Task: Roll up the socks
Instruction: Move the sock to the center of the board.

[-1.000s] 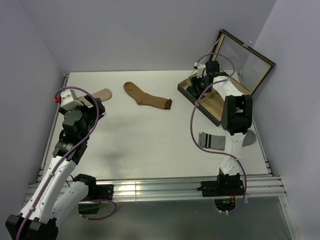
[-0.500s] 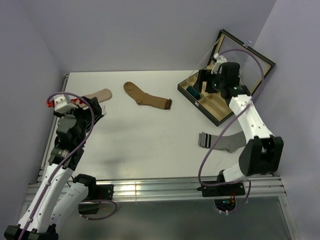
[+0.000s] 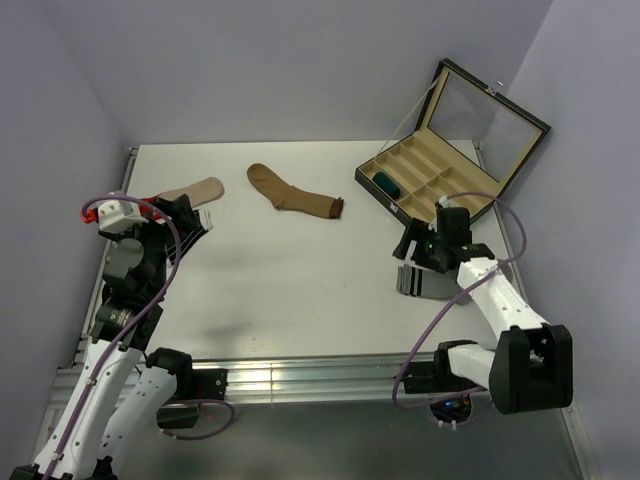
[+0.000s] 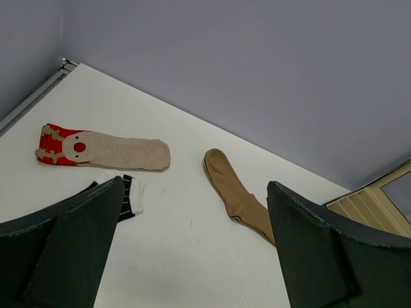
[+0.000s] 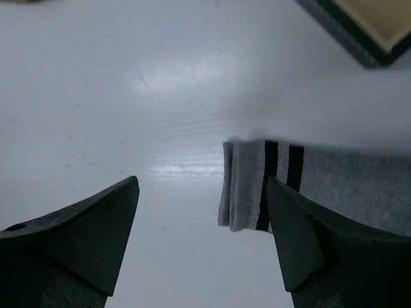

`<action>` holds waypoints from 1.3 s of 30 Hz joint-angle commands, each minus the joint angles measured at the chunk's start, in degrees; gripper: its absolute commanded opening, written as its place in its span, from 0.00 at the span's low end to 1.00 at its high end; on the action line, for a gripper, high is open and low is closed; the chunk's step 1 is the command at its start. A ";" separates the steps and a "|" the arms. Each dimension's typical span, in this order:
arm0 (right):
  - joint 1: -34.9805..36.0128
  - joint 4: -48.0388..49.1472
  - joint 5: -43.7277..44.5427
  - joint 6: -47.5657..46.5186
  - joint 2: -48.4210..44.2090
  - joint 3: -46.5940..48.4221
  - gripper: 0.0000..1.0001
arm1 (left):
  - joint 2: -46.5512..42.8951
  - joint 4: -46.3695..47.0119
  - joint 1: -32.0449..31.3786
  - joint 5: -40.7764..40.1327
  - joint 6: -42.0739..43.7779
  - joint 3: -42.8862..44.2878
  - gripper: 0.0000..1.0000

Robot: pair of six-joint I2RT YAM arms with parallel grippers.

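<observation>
Grey sock (image 3: pixel 428 284) flat near tabletop's right edge, cuff (image 5: pixel 247 192) toward the middle. Right gripper (image 5: pixel 202 189) above cuff, fingers apart, empty; left gripper (image 4: pixel 196 187) spread too. Centre over cuff, pinch both layers, roll tight

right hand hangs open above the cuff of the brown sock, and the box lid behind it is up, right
Not quite. The right hand hangs open above the cuff of the grey sock with black stripes, as the right wrist view shows. The brown sock lies apart, toward the back of the table. The box lid is up, as you say.
</observation>
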 commanded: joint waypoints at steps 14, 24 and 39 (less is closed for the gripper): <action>11.26 4.42 -2.43 6.49 14.75 -2.46 0.85 | -1.09 0.14 0.22 -0.54 0.24 0.77 0.99; 39.91 -3.64 -11.32 1.78 46.56 34.55 0.84 | -0.56 -0.47 0.22 -1.42 0.42 1.04 0.99; 51.38 -17.64 -10.02 -11.08 44.50 45.21 0.83 | 0.23 -0.74 0.22 -1.15 0.15 1.04 0.99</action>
